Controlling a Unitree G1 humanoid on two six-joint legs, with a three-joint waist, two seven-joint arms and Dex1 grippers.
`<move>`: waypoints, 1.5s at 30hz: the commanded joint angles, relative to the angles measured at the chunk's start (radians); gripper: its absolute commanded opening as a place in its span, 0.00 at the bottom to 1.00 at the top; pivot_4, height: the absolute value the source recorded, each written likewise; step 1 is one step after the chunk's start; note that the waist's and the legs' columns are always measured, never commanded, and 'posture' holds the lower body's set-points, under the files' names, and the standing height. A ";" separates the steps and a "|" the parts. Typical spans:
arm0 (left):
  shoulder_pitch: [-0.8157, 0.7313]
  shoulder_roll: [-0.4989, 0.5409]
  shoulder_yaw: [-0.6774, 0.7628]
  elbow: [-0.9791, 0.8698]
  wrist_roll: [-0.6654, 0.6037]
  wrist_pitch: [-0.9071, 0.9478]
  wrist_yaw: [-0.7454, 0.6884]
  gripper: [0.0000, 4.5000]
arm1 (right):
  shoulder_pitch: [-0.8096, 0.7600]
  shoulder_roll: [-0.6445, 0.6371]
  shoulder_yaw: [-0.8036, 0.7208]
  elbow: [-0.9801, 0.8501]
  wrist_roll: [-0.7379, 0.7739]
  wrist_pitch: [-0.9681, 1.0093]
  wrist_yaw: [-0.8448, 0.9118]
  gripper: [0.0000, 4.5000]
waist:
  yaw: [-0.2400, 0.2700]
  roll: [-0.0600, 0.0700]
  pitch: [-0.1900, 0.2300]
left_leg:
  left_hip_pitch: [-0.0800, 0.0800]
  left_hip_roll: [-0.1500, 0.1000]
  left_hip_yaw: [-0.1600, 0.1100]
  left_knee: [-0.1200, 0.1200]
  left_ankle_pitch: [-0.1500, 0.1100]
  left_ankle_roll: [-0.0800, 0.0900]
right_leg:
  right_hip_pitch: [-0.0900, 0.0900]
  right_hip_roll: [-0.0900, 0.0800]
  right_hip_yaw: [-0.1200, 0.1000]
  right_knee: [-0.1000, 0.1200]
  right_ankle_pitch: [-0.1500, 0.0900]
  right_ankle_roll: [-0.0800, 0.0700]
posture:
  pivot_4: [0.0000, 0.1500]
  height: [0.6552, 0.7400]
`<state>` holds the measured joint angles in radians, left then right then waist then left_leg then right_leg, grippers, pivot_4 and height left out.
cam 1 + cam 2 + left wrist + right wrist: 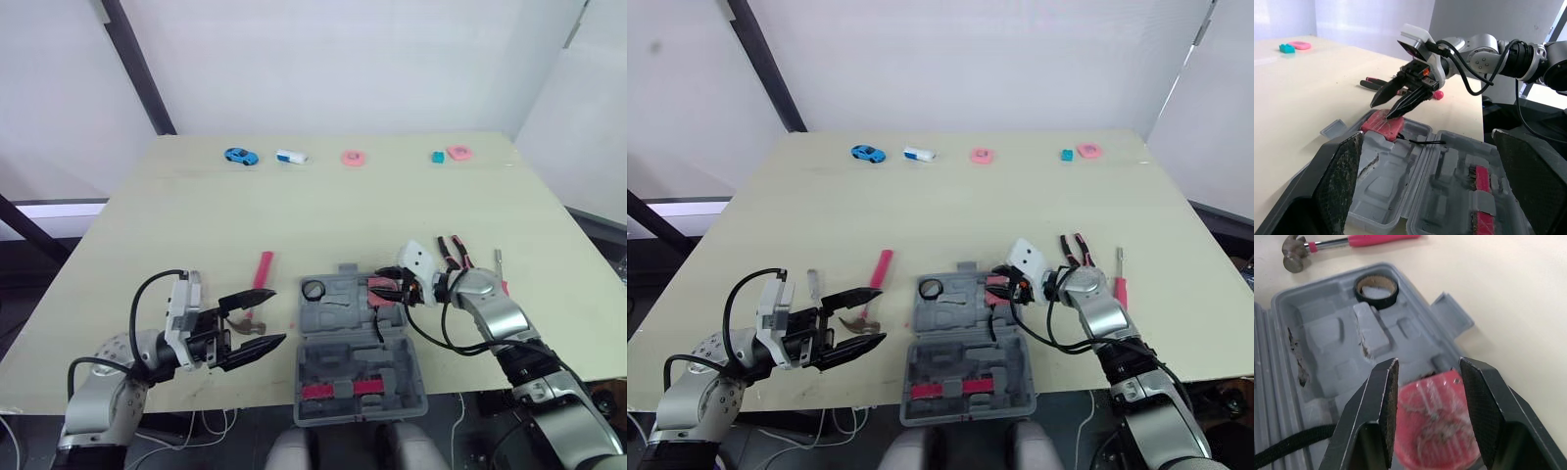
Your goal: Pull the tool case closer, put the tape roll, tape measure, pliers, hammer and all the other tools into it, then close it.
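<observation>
Looking down on a beige table (323, 211) against white walls. Finding the open grey case (358, 362) at the near edge, under the right gripper (1380, 111). Holding its fingers parted over the red tape measure (1437, 426) lying in the case, hiding its sides and leaving contact unclear. Seeing the tape roll (1376, 290) beyond those tips, pliers (453, 252) just beside the wrist. Spreading the left gripper (277, 315) wide, gripping nothing, half covering the hammer (263, 269) head.
</observation>
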<state>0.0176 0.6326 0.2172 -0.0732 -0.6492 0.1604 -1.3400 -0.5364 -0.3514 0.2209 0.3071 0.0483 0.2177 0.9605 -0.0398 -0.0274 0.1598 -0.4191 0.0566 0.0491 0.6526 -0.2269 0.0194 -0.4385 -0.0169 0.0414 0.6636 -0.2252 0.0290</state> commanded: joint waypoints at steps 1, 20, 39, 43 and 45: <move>-0.005 -0.002 -0.001 -0.004 0.002 -0.020 -0.007 1.00 | 0.002 0.003 -0.012 -0.016 0.015 -0.022 -0.013 0.46 | 0.000 0.000 0.000 | 0.000 0.000 0.000 0.000 0.000 0.000 | 0.000 0.000 0.000 0.000 0.000 0.000 | 1.00 1.00; -0.003 -0.015 0.004 0.022 0.011 -0.047 -0.016 1.00 | 0.057 0.017 0.004 0.128 -0.022 -0.074 -0.082 0.46 | 0.000 0.000 0.000 | 0.004 0.000 -0.001 0.000 0.000 0.000 | 0.005 0.000 0.000 -0.001 0.000 0.000 | 1.00 1.00; 0.003 -0.026 0.003 0.036 0.017 -0.057 -0.003 1.00 | 0.077 0.087 0.007 0.370 -0.046 -0.171 -0.173 0.46 | -0.001 -0.007 -0.020 | 0.027 0.001 -0.001 -0.003 0.000 0.000 | 0.025 -0.002 0.000 -0.003 -0.006 -0.001 | 1.00 1.00; 0.018 -0.037 0.006 0.030 0.017 -0.049 0.020 1.00 | 0.094 0.112 -0.066 0.307 0.041 -0.272 -0.158 0.46 | 0.001 -0.008 -0.020 | 0.026 0.001 -0.002 -0.003 0.000 0.000 | 0.025 -0.003 0.000 -0.003 -0.006 -0.001 | 1.00 1.00; 0.034 -0.049 0.014 0.027 0.020 -0.046 0.054 1.00 | 0.108 0.115 -0.107 0.226 0.078 -0.295 -0.173 0.46 | 0.001 -0.005 -0.018 | 0.025 0.001 -0.002 -0.004 0.000 0.000 | 0.024 -0.003 0.001 -0.004 -0.006 -0.001 | 1.00 1.00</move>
<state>0.0432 0.5915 0.2166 -0.0292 -0.6285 0.1204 -1.3102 -0.4462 -0.2296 0.1457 0.5730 0.0999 -0.0685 0.7953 -0.0387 -0.0326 0.1414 -0.3952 0.0578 0.0476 0.6486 -0.2273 0.0191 -0.4155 -0.0207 0.0423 0.6602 -0.2309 0.0281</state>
